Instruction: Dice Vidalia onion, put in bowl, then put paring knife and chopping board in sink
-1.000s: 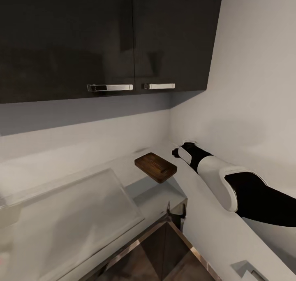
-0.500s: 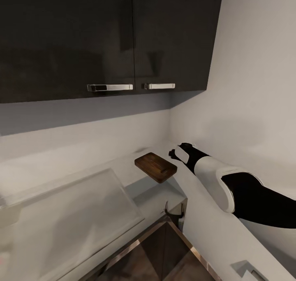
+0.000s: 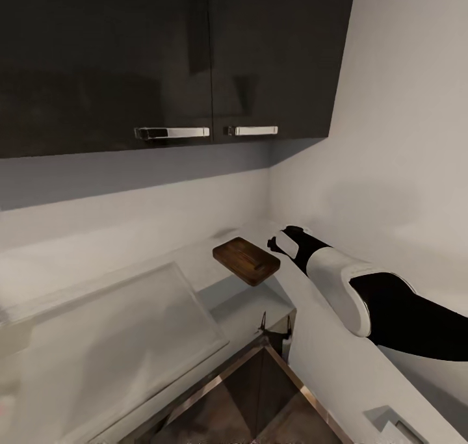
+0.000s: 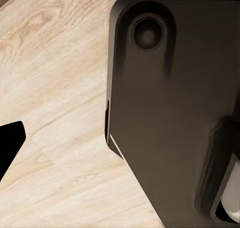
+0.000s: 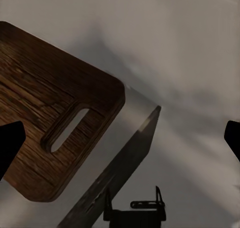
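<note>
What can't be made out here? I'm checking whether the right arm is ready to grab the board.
- Right gripper, head view: too small and seen end-on; jaws' opening unclear. In the right wrist view its dark fingertips are cut by the edges.
- Small dark brown wooden chopping board, right wrist view: far end cut off by the frame.
- Left gripper, left wrist view: a dark panel blocks it.

One chopping board (image 3: 246, 261) lay just beside the one claw (image 3: 272, 243) in sight — above hung two cabinet doors (image 3: 104, 60), each with one handle (image 3: 172, 132).
</note>
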Tool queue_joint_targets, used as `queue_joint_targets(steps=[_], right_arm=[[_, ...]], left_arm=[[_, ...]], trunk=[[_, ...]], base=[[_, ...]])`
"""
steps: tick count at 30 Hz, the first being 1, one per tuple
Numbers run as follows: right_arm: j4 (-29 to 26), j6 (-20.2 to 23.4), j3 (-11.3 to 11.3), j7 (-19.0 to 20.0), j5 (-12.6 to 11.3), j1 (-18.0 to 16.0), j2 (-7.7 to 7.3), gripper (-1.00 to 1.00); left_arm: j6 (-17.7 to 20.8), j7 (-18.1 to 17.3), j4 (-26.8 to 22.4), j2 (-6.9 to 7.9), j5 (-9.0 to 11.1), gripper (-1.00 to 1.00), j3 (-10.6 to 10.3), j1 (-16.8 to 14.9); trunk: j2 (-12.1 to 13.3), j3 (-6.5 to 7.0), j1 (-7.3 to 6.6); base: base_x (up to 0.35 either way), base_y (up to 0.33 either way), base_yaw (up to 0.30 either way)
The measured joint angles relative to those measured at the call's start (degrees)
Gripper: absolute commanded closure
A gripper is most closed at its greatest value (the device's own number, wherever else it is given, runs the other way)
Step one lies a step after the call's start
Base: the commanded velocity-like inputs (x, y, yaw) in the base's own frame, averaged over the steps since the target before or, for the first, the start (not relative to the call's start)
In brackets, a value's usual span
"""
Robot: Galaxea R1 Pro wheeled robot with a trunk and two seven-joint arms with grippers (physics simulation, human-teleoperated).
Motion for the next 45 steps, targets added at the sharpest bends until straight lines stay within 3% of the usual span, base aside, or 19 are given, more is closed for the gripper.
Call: queue_joint_targets(steps=[45], right_arm=[[0.0, 0.01, 0.0, 0.0, 0.06, 0.0, 0.09, -1.0]], left_arm=[[0.0, 0.0, 0.0, 0.07, 0.0, -1.0, 0.0, 0.0]], trunk=[[-0.01, -4.16, 0.0]], base=[[0.0, 0.0, 0.0]])
